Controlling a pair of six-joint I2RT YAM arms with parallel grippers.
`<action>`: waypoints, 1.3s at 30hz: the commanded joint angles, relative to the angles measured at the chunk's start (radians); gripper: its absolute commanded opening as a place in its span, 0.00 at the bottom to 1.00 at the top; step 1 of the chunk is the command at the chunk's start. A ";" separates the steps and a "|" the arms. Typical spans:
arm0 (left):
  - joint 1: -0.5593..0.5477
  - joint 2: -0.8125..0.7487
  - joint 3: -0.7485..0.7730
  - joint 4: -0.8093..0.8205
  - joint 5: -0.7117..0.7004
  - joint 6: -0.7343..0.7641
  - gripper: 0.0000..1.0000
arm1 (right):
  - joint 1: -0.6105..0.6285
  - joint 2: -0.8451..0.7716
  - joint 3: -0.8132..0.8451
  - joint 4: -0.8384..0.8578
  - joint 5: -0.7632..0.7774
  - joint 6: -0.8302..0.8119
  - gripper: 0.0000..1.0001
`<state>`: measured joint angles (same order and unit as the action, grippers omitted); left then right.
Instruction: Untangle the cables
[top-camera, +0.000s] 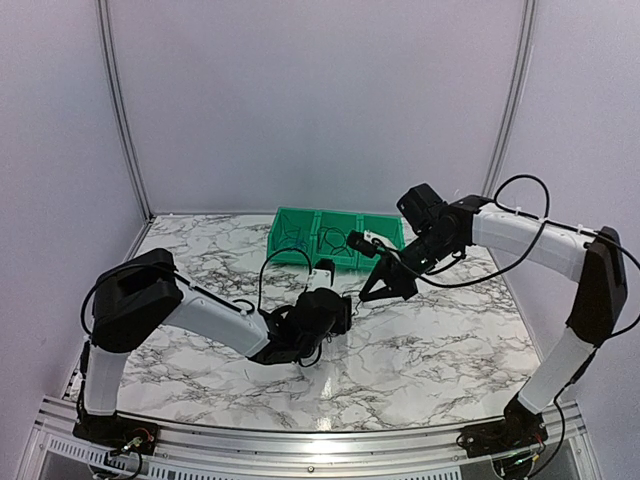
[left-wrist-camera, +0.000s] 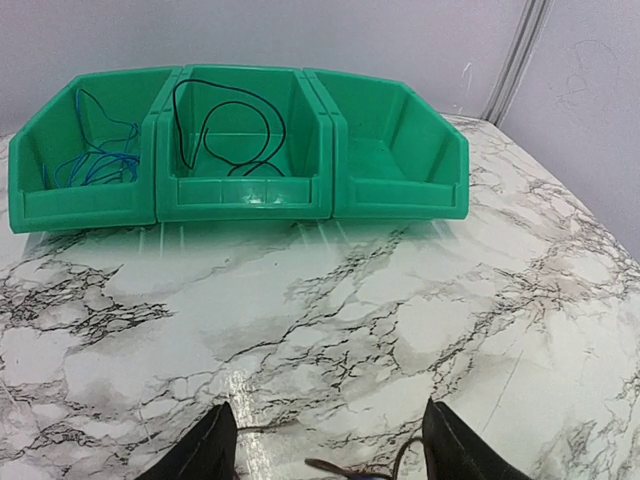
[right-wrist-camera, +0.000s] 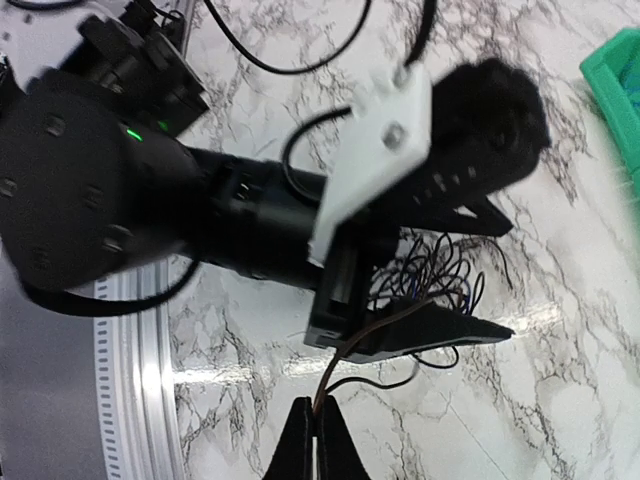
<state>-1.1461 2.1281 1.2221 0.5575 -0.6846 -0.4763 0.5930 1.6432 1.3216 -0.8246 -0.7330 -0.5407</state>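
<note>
left hand (left-wrist-camera: 330, 452): spread around cables (right-wrist-camera: 437, 272) | right hand (right-wrist-camera: 315, 420): pinching one brown wire (right-wrist-camera: 328, 378)

Lab test cell: white panel walls (top-camera: 300, 100) (aluminium-framed), marble-print table (top-camera: 450, 350).

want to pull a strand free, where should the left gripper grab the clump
Probably at the dense knot of the clump, not the loose loops fanning past it. Bring the left gripper in low along the table from its own side, straddling the knot, opposite the strand the right gripper pinches.
</note>
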 joint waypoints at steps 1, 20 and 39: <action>0.009 0.056 0.026 0.057 -0.052 -0.025 0.65 | 0.011 -0.079 0.152 -0.133 -0.124 -0.074 0.00; 0.022 0.102 -0.023 0.073 -0.064 -0.057 0.55 | -0.099 -0.126 0.594 -0.267 -0.310 -0.059 0.00; 0.019 0.124 -0.049 0.103 -0.053 -0.012 0.56 | -0.314 -0.204 0.534 0.066 -0.183 0.177 0.00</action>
<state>-1.1294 2.2276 1.1896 0.6319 -0.7261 -0.5304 0.3164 1.4204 1.8729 -0.8555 -0.9688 -0.4511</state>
